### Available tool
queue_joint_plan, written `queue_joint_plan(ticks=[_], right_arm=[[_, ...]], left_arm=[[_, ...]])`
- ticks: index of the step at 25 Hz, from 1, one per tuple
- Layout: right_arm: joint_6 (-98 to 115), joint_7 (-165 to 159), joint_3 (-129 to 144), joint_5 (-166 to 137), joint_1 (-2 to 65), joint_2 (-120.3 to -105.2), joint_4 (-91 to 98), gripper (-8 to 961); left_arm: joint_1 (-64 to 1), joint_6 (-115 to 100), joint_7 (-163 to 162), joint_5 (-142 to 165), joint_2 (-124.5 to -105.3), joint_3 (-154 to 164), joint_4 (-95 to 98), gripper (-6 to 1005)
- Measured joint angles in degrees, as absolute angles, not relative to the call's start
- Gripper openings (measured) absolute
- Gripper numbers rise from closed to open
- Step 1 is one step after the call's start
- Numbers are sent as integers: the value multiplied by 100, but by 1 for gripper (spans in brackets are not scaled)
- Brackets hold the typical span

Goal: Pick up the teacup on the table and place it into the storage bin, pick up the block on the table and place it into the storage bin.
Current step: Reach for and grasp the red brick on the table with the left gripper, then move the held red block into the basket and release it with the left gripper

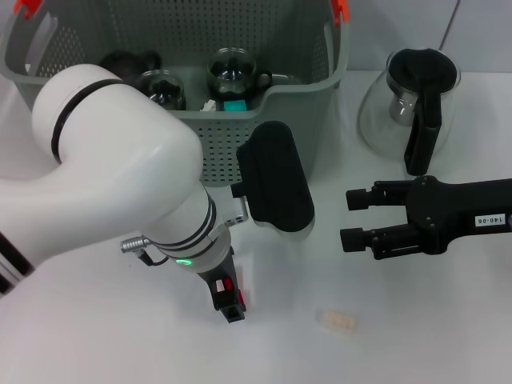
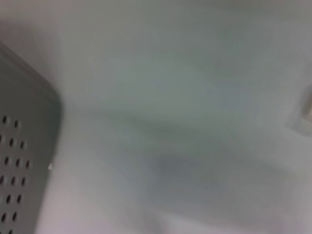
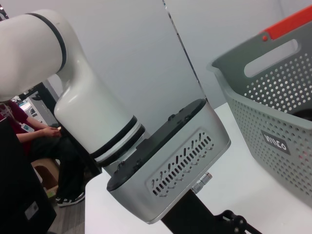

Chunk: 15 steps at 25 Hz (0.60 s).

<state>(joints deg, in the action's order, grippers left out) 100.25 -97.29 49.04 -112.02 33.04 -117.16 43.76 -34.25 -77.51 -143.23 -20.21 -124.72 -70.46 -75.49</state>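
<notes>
The storage bin [image 1: 264, 152] stands at the back of the table, grey-green and perforated; its labelled wall [image 3: 273, 126] also fills one side of the right wrist view. Two glass teacups [image 1: 233, 74] [image 1: 161, 88] sit inside it, beside a small teal item [image 1: 234, 105]. A small pale block [image 1: 339, 322] lies on the table near the front; its edge [image 2: 307, 105] shows in the left wrist view. My left gripper [image 1: 228, 302] points down at the table, left of that block. My right gripper [image 1: 350, 218] hovers open and empty, right of the bin's front.
A glass pot with a black handle and lid [image 1: 410, 108] stands at the back right, just behind my right arm. A dark object [image 1: 128, 60] lies in the bin's back left. My left arm's bulky white body [image 1: 120, 160] covers the bin's front left.
</notes>
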Motion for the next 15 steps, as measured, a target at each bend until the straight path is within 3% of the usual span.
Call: queue_joint_plan(ticks=[8,15], right_arm=[[10028,-9719,4904,-11191,3304,-11716,4376,896],[10024,-9707,4896,-11182,3304,-11716,4377,896]], left_arm=[[-3437,-7775,-14326,-1957,-12469,-7039,-7546,860],[-3448,-7787,-14333,-1864,-12470,-6943,-7547,651]])
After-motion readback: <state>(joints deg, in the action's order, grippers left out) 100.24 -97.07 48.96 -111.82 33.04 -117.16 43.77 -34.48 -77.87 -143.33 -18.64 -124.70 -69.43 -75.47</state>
